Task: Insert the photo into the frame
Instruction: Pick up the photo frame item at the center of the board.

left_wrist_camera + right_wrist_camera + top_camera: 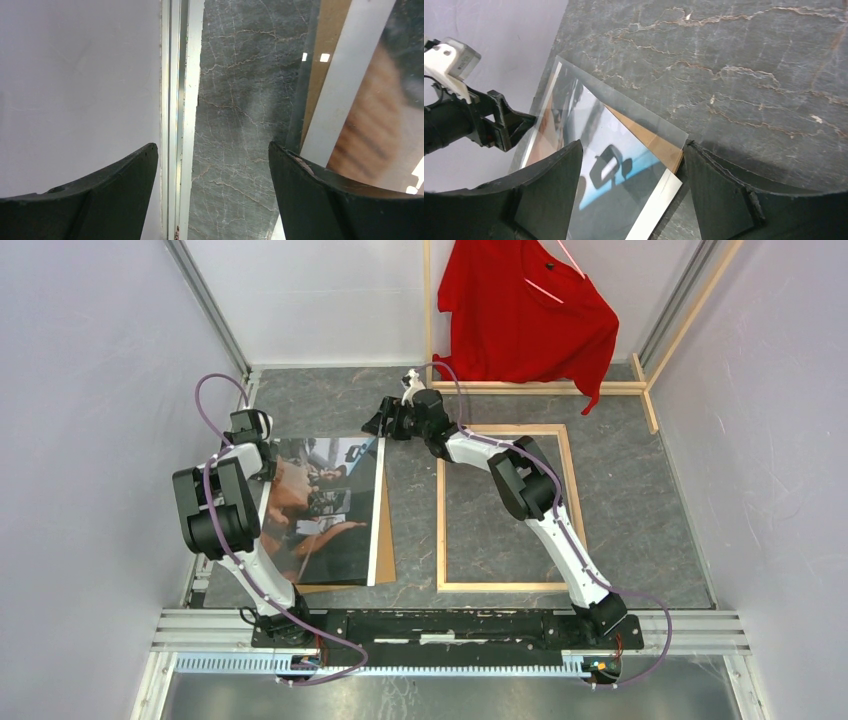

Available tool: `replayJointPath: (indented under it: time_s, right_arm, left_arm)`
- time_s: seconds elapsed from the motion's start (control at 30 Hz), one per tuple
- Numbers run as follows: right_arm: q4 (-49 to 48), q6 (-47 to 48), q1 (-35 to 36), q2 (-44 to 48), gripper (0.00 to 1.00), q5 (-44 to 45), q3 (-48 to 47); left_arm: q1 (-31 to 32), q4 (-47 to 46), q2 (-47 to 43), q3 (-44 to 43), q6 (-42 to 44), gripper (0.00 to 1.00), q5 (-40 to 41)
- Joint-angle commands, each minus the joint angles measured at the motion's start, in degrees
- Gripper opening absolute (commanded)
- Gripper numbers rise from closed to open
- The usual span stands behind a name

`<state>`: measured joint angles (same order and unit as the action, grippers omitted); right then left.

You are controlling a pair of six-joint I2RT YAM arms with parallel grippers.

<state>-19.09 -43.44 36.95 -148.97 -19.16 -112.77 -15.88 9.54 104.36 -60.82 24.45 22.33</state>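
Grey marbled tabletop (620,500) carries the whole job. The photo (320,500) lies flat, picture up, on the left, stacked on a brown board (386,550) that peeks out along its right side. A clear pane (649,117) seems to lie over both. The frame (441,510) lies wood side up to the right, its opening bare, with a strip of tabletop between it and the stack.

The right end effector (632,147) is wide open and holds nothing; its fingers straddle the far right corner of the stack. The left end effector (212,146) is also wide open and empty. It hangs by the stack's far left corner, close to the wall (75,75).

As I judge it, the risk is in the layers. Three thin sheets share that corner, so a pinch there may catch the pane or board instead of the photo, or all three. A one-corner lift could crease the print or let the slick pane slide off. The left arm has little room beside the wall.
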Motion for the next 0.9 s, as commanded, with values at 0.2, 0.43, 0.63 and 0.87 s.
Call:
replayJointPath:
  time_s: [0.2,0.43,0.63,0.87]
  right_arm:
    - [-9.49,-2.61,0.14,1.27,0.80,-4.16,0.19]
    - [-9.96,-2.41,0.09,1.39,0.79,-4.51,0.62]
    - [-13.56,-6.23,0.20,0.75,0.77,-6.88,1.16]
    - [-12.93,-7.79,0.21,0.04,0.75,-8.31,0.90]
  left_arm:
    - [0.75,1.71,1.79,2.81,-1.78,0.88,-4.82]
    - [0.84,1.48,1.94,2.85,-1.43,0.87,-5.26]
    - [0.86,1.45,2.16,2.90,-1.33,0.87,-5.53]
    - [0.87,1.46,2.24,2.81,-1.35,0.87,-5.76]
